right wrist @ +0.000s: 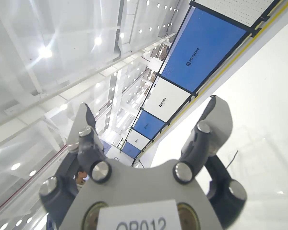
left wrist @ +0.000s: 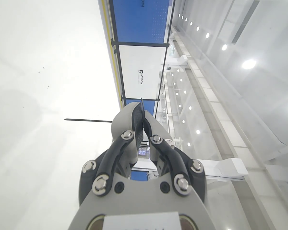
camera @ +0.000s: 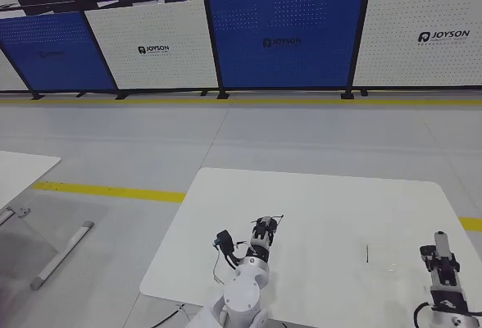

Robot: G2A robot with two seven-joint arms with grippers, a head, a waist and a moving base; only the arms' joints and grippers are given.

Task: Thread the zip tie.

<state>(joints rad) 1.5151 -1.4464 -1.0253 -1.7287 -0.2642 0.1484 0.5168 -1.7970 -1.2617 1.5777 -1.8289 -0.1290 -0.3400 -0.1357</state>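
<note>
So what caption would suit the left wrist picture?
Left gripper pinching a thin black zip tie, its pointed end sticking out to one side.

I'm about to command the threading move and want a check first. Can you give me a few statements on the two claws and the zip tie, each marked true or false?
1. The left claw is shut on a thin black plastic zip tie. True.
2. The right claw grips the tie's other end. False: it is open and holds nothing.
3. A long pointed stretch of the tie sticks out sideways from the left claw. True.
4. The two claws meet over the white rectangular table. False: they are well apart, both near the table's near edge.
5. A second thin black strip lies on the table between the two claws. True.
</note>
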